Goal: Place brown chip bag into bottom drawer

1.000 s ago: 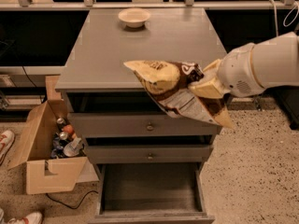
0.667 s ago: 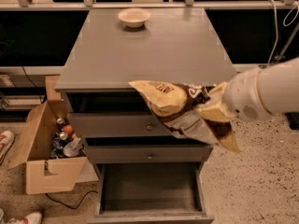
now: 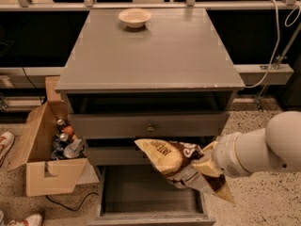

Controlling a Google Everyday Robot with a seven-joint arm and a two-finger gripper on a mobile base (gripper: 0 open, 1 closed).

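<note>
At the far left, a white sneaker (image 3: 4,142) with red trim rests on the speckled stone floor. Beside it stands an open, plain brown cardboard box (image 3: 40,175) with its flaps spread. It holds a jumble of cans and bottles (image 3: 66,140) whose labels are too small to read. A thin black cord (image 3: 70,204) curls on the floor just before the box.

The desk (image 3: 150,60) is a matt grey, square-topped cabinet, and a shallow, round, cream bowl (image 3: 135,17) sits near its back edge. Below the top is a drawer front with a small round knob (image 3: 150,126). The bottom drawer (image 3: 150,216) is pulled out, a wide grey box with a dark, smooth floor.

The brown chip bag (image 3: 176,164) hangs in the air over the drawer's right half, not inside it. It is crinkled and glossy, with a tan left end, a dark brown middle and a tan tail. The dark print on the tan end starts "INT", and the white lettering on the brown is too creased to read. The gripper (image 3: 207,166) is clamped on the bag's right part and plainly in view. It ends a smooth, rounded white arm (image 3: 263,149). At the far right a white cable (image 3: 275,41) hangs down.
</note>
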